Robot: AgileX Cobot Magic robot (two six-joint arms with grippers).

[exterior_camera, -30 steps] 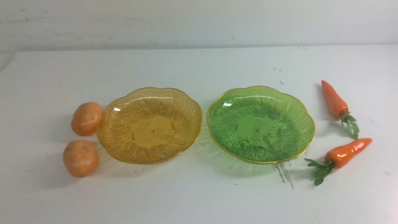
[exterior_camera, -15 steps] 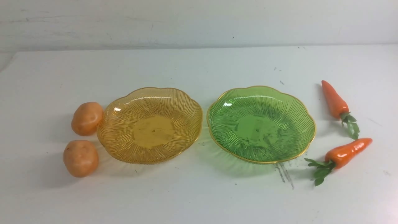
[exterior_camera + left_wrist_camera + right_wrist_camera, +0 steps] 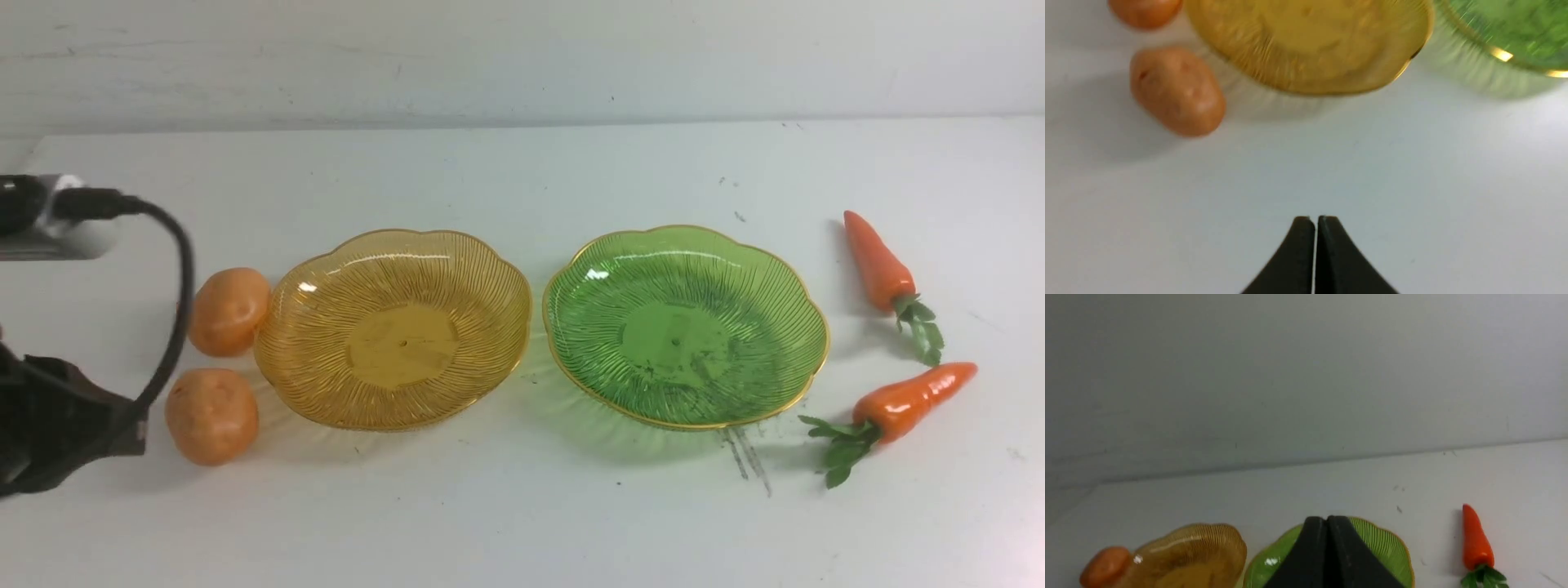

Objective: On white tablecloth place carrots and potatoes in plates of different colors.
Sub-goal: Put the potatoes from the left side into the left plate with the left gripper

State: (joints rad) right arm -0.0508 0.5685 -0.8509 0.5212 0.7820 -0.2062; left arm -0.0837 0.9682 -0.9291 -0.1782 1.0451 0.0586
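Observation:
Two potatoes (image 3: 229, 311) (image 3: 211, 416) lie on the white tablecloth (image 3: 522, 514), just left of the empty amber plate (image 3: 393, 328). The empty green plate (image 3: 686, 327) stands to its right. Beyond it, two carrots (image 3: 878, 261) (image 3: 914, 400) lie on the cloth. My left arm (image 3: 65, 425) reaches in at the left edge, close to the nearer potato (image 3: 1177, 92). My left gripper (image 3: 1315, 220) is shut and empty over bare cloth, short of that potato and the amber plate (image 3: 1310, 45). My right gripper (image 3: 1327, 519) is shut and empty, held above the table on the near side of the green plate (image 3: 1384, 543). It is outside the front view.
A black cable (image 3: 175, 310) loops from the left arm's wrist just left of the two potatoes. Grey scratch marks (image 3: 747, 461) lie by the green plate's near rim. A pale wall (image 3: 522, 57) rises behind the table's far edge.
My left arm with its cable has come into the front view from the left edge, beside the potatoes. Plates, potatoes and carrots have not moved.

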